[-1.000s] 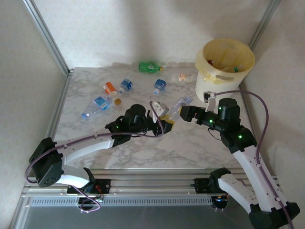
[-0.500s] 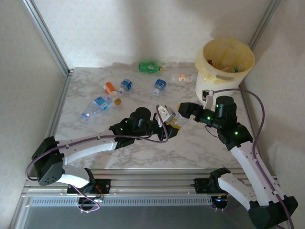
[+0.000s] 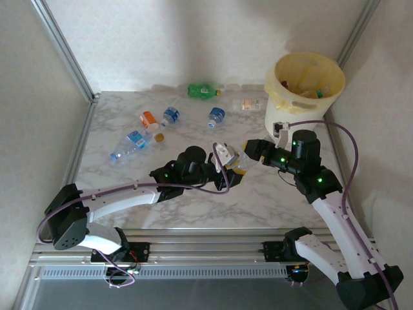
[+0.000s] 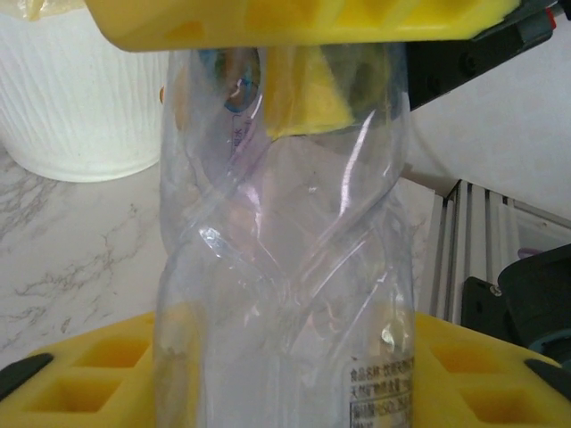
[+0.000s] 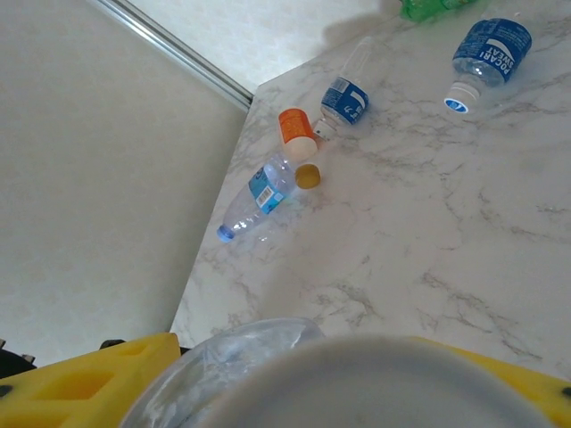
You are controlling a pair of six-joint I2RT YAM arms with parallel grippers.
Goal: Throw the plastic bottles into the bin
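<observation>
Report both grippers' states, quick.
Left gripper: closed on the crushed clear bottle.
Right gripper: jaws around the same bottle; whether it grips cannot be told.

Clear bottle (image 4: 285, 267) cut off at bottom edge; green bottle (image 5: 430, 7) cropped at top edge
</observation>
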